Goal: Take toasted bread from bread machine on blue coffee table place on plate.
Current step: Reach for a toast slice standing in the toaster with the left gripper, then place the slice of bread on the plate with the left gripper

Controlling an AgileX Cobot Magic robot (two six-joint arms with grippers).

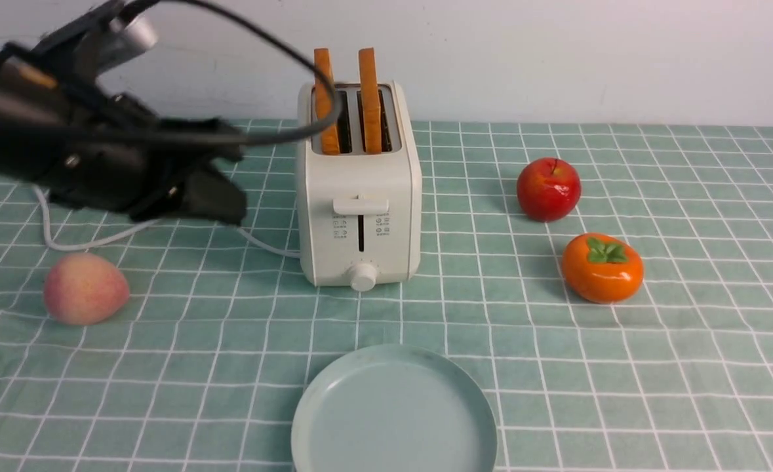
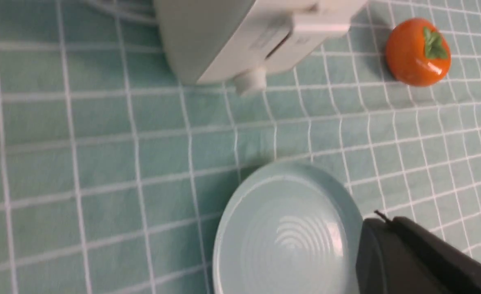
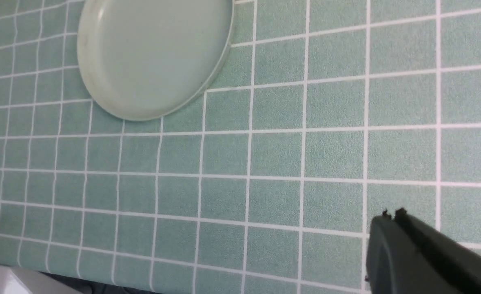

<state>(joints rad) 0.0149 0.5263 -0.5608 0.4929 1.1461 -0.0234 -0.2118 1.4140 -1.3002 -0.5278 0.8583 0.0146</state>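
Two slices of toasted bread [image 1: 324,98] [image 1: 369,98] stand upright in the slots of the cream-white bread machine [image 1: 360,177], at the back middle of the blue coffee table [image 1: 622,380]. The pale blue-green plate [image 1: 393,413] lies bare in front of it. My left gripper [image 1: 234,208] hangs shut and holding nothing to the left of the bread machine, its tip a short way from the side wall. In the left wrist view the shut left gripper [image 2: 381,218] sits over the plate's [image 2: 281,232] edge. My right gripper [image 3: 391,215] is shut over bare cloth, away from the plate [image 3: 154,53]; the front view does not show it.
A peach [image 1: 86,288] lies at the left, below my left arm. A red apple [image 1: 548,189] and an orange persimmon [image 1: 602,267] sit right of the bread machine. Its white cord [image 1: 84,246] trails leftwards under the arm. A pale wall closes the back.
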